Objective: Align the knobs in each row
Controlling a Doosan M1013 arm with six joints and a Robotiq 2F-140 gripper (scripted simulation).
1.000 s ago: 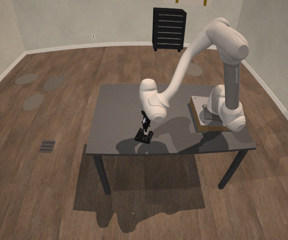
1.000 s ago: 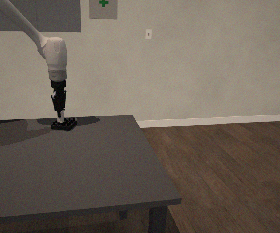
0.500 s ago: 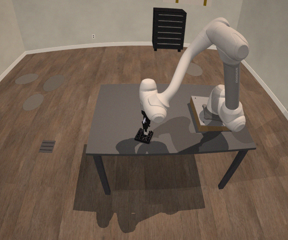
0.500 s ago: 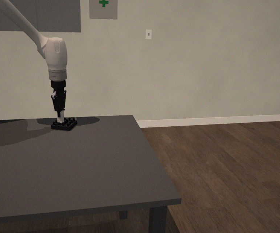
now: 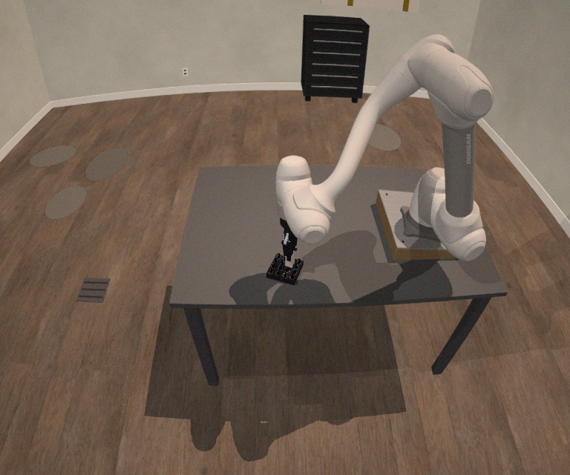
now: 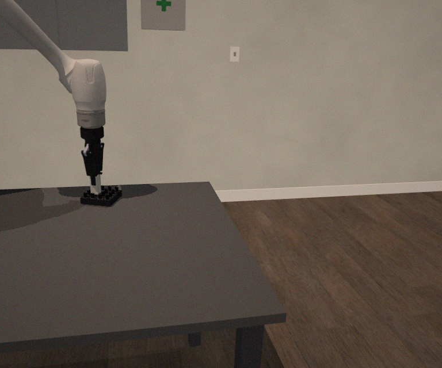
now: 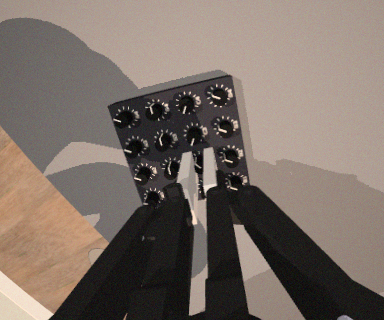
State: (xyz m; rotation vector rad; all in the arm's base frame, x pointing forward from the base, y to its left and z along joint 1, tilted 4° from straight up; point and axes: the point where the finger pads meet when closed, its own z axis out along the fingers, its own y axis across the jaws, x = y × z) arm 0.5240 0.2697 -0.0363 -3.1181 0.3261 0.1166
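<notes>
The black knob box [image 5: 280, 280] [image 6: 94, 202] [image 7: 146, 128] stands on the table. In the wrist view the names are at the right of each ring, so row A is leftmost and knob 1 lowest. My gripper [image 5: 289, 263] [image 6: 95, 192] [image 7: 200, 164] reaches down among the knobs, its narrow fingertips shut on knob C2, whose line I cannot see. Knobs C4 [image 7: 185, 103] and C3 [image 7: 194, 134] point down in that view; D4 [image 7: 220, 95] and D3 [image 7: 225, 127] point left. A4 [image 7: 126, 118] points left. C1 is largely hidden by the fingers.
The box is close to the edge of the grey table [image 5: 234, 225] [image 6: 153, 269]. The arm's base plate [image 5: 390, 209] is at the table's other end. Neighbouring knobs B2 [image 7: 172, 168] and D2 [image 7: 230, 156] stand close beside the fingers.
</notes>
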